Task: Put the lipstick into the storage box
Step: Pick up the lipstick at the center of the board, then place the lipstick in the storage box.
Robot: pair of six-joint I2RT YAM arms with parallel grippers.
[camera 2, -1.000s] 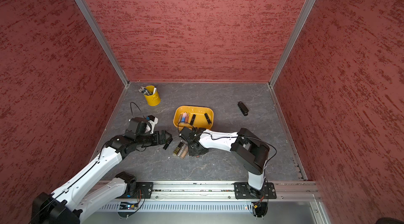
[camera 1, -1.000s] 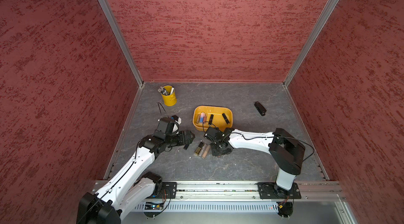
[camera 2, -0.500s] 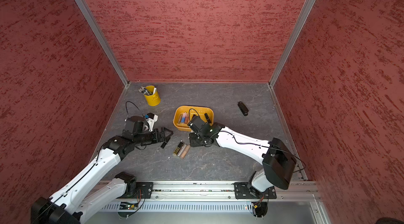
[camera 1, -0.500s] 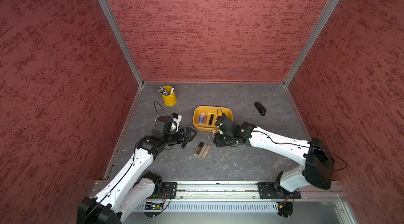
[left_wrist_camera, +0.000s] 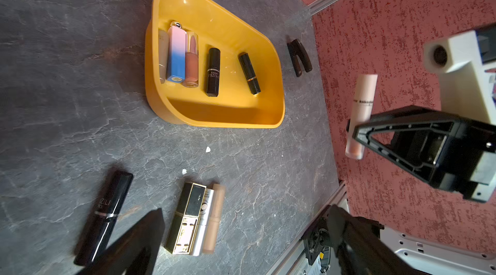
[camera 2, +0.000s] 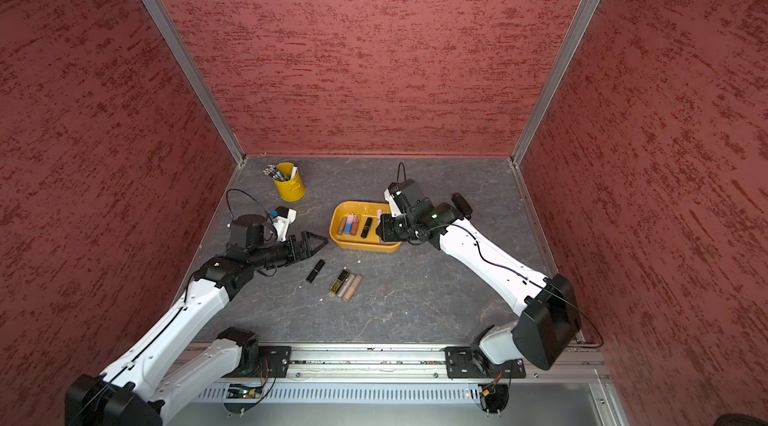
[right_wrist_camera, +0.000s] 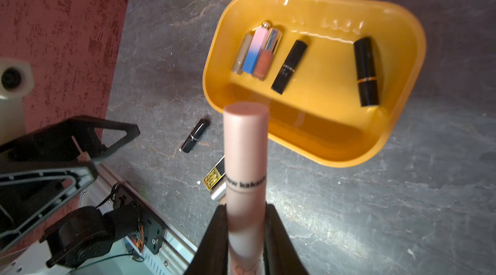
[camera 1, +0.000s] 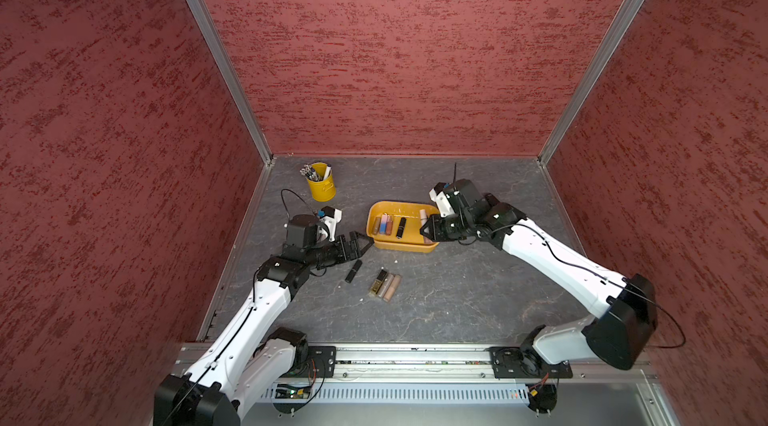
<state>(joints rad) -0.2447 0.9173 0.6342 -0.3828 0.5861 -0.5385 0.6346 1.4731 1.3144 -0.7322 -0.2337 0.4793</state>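
The right wrist view shows the right end effector (right_wrist_camera: 245,217) pinching the lipstick (right_wrist_camera: 245,150) near the storage box (right_wrist_camera: 322,131), while both top views show the left end effector (camera 1: 359,242) spread.

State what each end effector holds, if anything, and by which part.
The right end effector grips the pale pink tube near its peach-tinted end, most of it sticking out. The left end effector is open and holds nothing.

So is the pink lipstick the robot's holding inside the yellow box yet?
Out. The right gripper grips the pink lipstick in the air, not resting in the storage box.
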